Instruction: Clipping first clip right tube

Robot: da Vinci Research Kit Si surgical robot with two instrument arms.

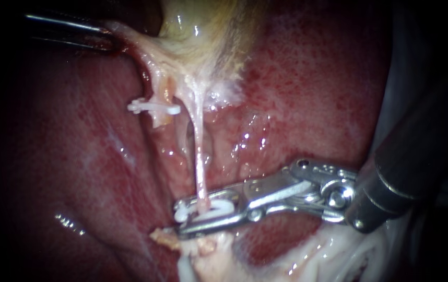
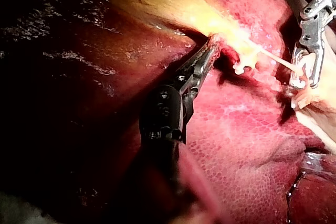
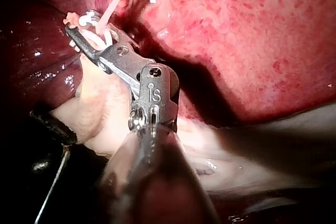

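The right tube (image 1: 199, 156) is a thin pale strand running down from the gallbladder (image 1: 203, 31). Near its lower end my right instrument (image 1: 182, 216) holds a white clip (image 1: 219, 210) in its jaws, with the tube passing through the clip. The right wrist view shows the same jaws (image 3: 79, 24) and clip (image 3: 86, 20) around the tube (image 3: 113, 3). My left instrument (image 1: 110, 39) is shut on tissue at the gallbladder's edge and holds it taut, as its own view confirms (image 2: 212, 43). A short left tube stub carries another white clip (image 1: 153, 107).
Red liver (image 1: 313, 78) surrounds the tubes on both sides. Pale fatty tissue (image 1: 219, 256) lies just under the right instrument's jaws. A grey drape (image 1: 407, 52) shows behind the right shaft.
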